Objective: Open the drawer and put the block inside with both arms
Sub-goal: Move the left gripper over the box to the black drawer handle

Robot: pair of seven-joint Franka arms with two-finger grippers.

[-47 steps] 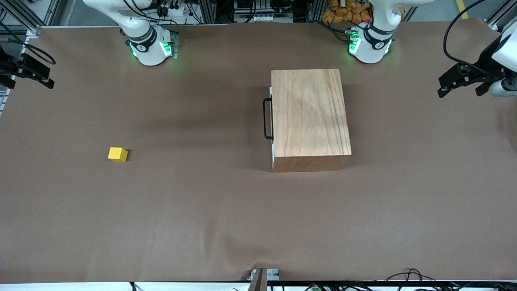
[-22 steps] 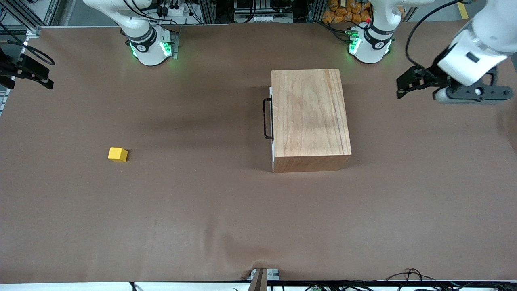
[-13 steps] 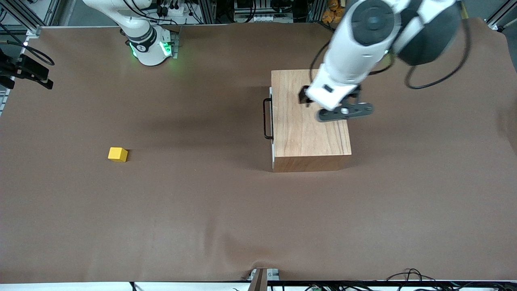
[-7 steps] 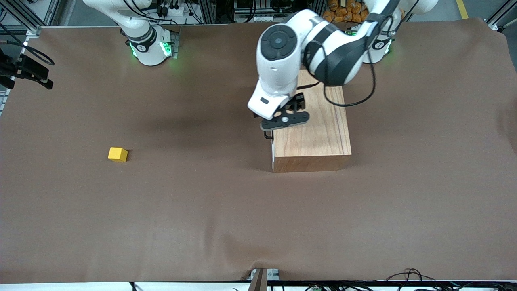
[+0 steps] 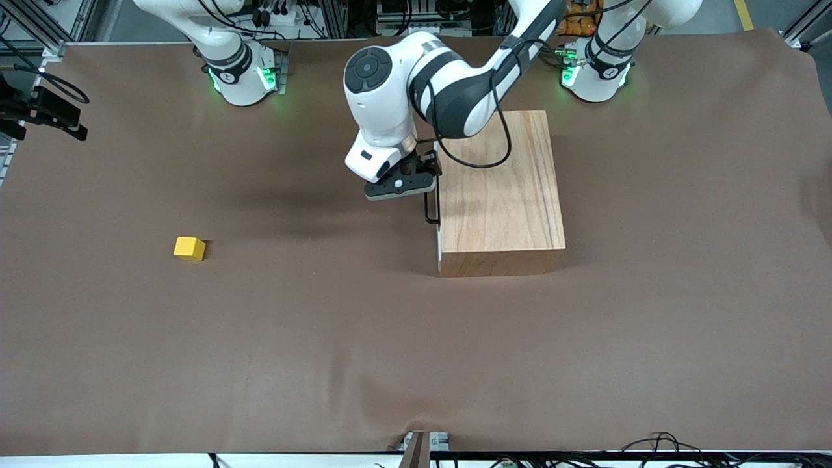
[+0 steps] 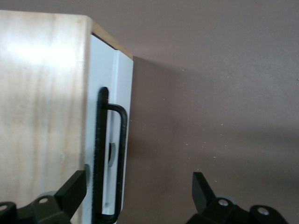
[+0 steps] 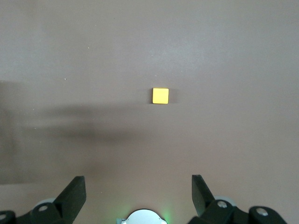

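The wooden cabinet (image 5: 497, 188) stands on the table with its drawer shut. The drawer's white front (image 5: 440, 244) and black handle (image 5: 429, 211) face the right arm's end. My left gripper (image 5: 406, 184) hangs open just over the handle. In the left wrist view the handle (image 6: 122, 140) and white front (image 6: 117, 93) lie between my open fingers, close to one fingertip (image 6: 74, 189); the gripper (image 6: 138, 191) holds nothing. The yellow block (image 5: 189, 248) lies alone on the table toward the right arm's end. My right gripper (image 5: 49, 120) waits open and empty high at that end; its wrist view (image 7: 138, 191) shows the block (image 7: 160, 95).
A brown cloth (image 5: 325, 338) covers the whole table. The green-lit arm bases (image 5: 240, 75) (image 5: 595, 68) stand along the table edge farthest from the front camera. Cables (image 5: 656, 445) lie past the table edge nearest the camera.
My left arm has swung from its end of the table across the cabinet top to the drawer handle. The right arm, block and cabinet have not moved.
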